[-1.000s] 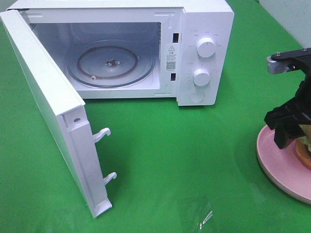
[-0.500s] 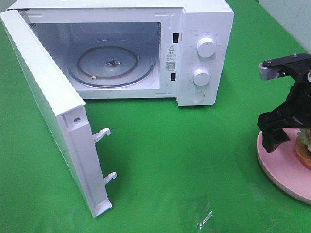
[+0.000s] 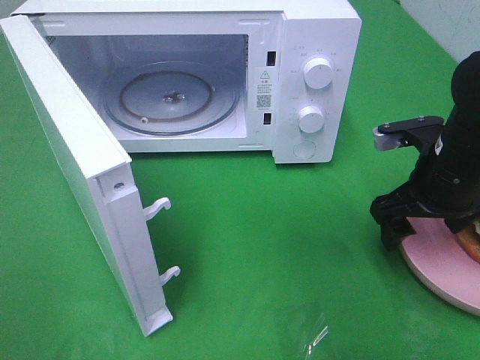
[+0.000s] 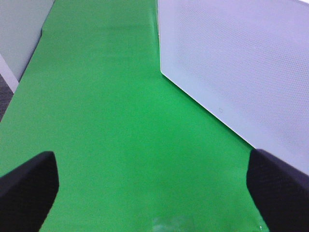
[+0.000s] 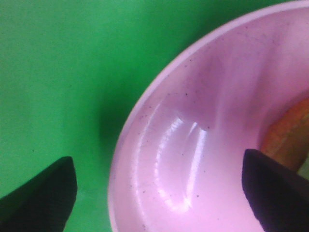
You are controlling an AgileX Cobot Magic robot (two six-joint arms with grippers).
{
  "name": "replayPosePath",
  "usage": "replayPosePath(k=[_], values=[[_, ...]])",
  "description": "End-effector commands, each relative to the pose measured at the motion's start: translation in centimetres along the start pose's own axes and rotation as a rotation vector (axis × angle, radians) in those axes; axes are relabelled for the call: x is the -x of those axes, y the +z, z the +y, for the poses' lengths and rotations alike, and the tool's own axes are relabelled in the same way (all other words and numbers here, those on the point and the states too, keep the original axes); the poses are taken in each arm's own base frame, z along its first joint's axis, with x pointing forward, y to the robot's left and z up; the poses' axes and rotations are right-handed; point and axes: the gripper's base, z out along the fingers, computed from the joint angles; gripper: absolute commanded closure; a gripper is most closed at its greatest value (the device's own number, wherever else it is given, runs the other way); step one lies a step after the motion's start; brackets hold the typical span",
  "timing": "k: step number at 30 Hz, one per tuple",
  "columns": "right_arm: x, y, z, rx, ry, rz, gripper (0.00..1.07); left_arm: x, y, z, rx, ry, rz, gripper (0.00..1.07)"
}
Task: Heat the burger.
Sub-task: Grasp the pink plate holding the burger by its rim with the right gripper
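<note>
Burger (image 5: 288, 131): you only get a sliver of the round bun's orange-brown edge in the right wrist view. It sits on the shallow pink round plate (image 5: 159, 145), well off to the knob side of the white microwave oven (image 3: 319, 37) and fwd of its front.

R gripper (image 5: 159, 200) hangs over the plate rim on the side facing the microwave. Its jaws are spread wide and hold nothing. 1 finger is over the green table cloth (image 3: 262, 225) outside the rim, the other over the plate floor just beside the bun. Can't tell if either pad touches the plate.

Microwave is ready: the white door (image 3: 75, 150) is swung fully open and the clear glass turntable (image 3: 172, 97) is bare.

L gripper (image 4: 154, 193) is parked by the outer face of that door, jaws also wide, nothing between them.

Step in hand, as I read it: getting a grip on the plate, approx. early in the task, with the burger not yet lifted.

Next move prob. calls for:
1. Settle the jaws lower so the rim sits between the pads.
2. Close on the rim and lift level so the burger doesn't slide.
3. Carry it across to the microwave cavity, clear of the door latches.
</note>
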Motion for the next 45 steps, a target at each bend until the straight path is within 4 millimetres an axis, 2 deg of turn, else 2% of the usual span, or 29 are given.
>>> replayPosePath(k=[1, 14, 20, 21, 22, 23, 24, 25, 26, 27, 28, 29, 30, 31, 32, 33, 45], values=[[0.2, 1.4, 0.1, 0.005, -0.014, 0.021, 0.21, -0.1, -0.1, 0.0, -0.001, -0.003, -0.026, 0.09], [0.0, 4.2, 0.3, 0.007, -0.032, 0.078, 0.25, -0.1, -0.1, 0.0, -0.001, -0.003, -0.026, 0.09], [0.0, 4.2, 0.3, 0.007, -0.030, 0.077, 0.28, -0.1, -0.1, 0.0, -0.001, -0.003, -0.026, 0.09], [0.0, 4.2, 0.3, 0.006, -0.025, 0.081, 0.33, -0.1, -0.1, 0.0, -0.001, -0.003, -0.026, 0.09], [0.0, 4.2, 0.3, 0.006, -0.025, 0.081, 0.33, -0.1, -0.1, 0.0, -0.001, -0.003, -0.026, 0.09], [-0.1, 4.2, 0.3, 0.005, -0.012, 0.086, 0.41, -0.1, -0.1, 0.0, -0.001, -0.003, -0.026, 0.09], [-0.1, 4.2, 0.3, 0.005, -0.012, 0.086, 0.41, -0.1, -0.1, 0.0, -0.001, -0.003, -0.026, 0.09], [-0.1, 4.2, 0.3, 0.004, 0.000, 0.087, 0.52, -0.1, -0.1, 0.0, -0.001, -0.003, -0.026, 0.09], [-0.1, 4.2, 0.3, 0.004, 0.000, 0.087, 0.52, -0.1, -0.1, 0.0, -0.001, -0.003, -0.026, 0.09], [-0.1, 4.2, 0.3, 0.002, 0.011, 0.088, 0.64, -0.1, -0.1, 0.0, -0.001, -0.003, -0.026, 0.09], [-0.1, 4.2, 0.3, 0.002, 0.011, 0.088, 0.64, -0.1, -0.1, 0.0, -0.001, -0.003, -0.026, 0.09], [-0.1, 4.2, 0.3, 0.002, 0.013, 0.087, 0.80, -0.1, -0.1, 0.0, -0.001, -0.003, -0.026, 0.09], [-0.1, 4.2, 0.3, 0.002, 0.013, 0.087, 0.80, -0.1, -0.1, 0.0, -0.001, -0.003, -0.026, 0.09], [-0.1, 4.2, 0.3, 0.002, 0.013, 0.087, 0.93, -0.1, -0.1, 0.0, -0.001, -0.003, -0.026, 0.09], [-0.1, 4.2, 0.3, 0.002, 0.013, 0.087, 0.93, -0.1, -0.1, 0.0, -0.001, -0.003, -0.026, 0.09], [-0.1, 4.2, 0.3, 0.002, 0.013, 0.087, 1.05, -0.1, -0.1, 0.0, -0.001, -0.003, -0.026, 0.09], [-0.4, 4.0, 0.2, -0.015, -0.001, 0.124, 1.07, -0.1, -0.1, 0.0, -0.001, -0.003, -0.026, 0.09]])
